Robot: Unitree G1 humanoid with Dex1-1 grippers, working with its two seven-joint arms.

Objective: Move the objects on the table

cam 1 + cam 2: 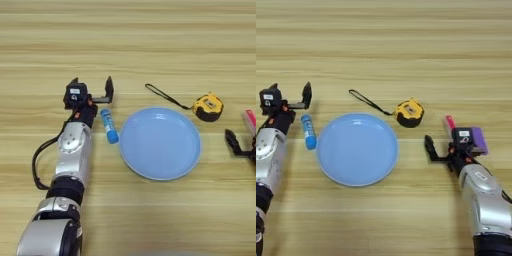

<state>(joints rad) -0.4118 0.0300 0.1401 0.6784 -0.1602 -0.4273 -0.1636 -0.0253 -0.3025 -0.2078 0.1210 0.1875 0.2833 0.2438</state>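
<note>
The left tool stood over the worktop left of centre, its two black fingers spread wide with nothing between them. The blue glue stick lay flat just below and slightly right of that tool, close to the right finger but apart from it, its blue far end toward the tool. Just right of the glue stick sat a round light-blue plate, with a narrow gap between them.

The yellow tape measure rested beyond the plate's far right rim, its black strap trailing away to the left.

The right tool was right of the plate, fingers open, gripping nothing. One finger pointed toward the plate; the other was hard to make out. A purple block lay against the tool's right side, and a red-and-white box showed just behind it. I could not tell whether either touched the tool.
</note>
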